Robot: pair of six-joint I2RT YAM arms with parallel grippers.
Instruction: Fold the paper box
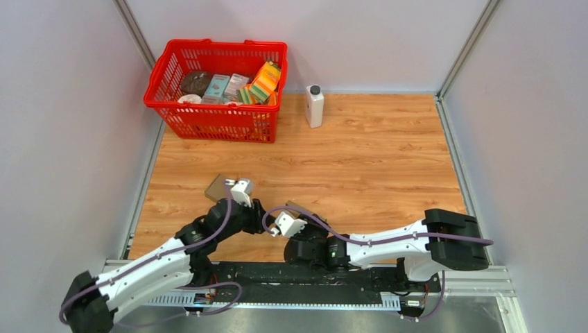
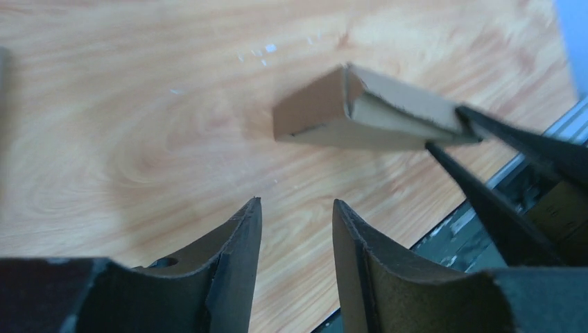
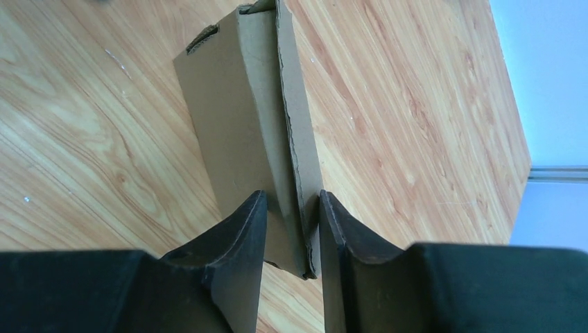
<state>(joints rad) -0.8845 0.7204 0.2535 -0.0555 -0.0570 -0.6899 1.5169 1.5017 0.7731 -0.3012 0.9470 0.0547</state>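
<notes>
box (image 3: 239,118) looks roughly 50% folded (my read): body formed, long side flap (image 3: 297,118) untucked, far end open; right claw (image 3: 291,198) nearly closed, pinching that flap near the table's (image 1: 381,159) 6 o'clock edge; left claw (image 2: 297,202) parted, empty, box at its 1 o'clock.

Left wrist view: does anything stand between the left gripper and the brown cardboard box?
Nothing visible does. Only bare wooden table lies between the open left gripper and the brown cardboard box. The right gripper clamps the box's other end, to the side of that path.
</notes>
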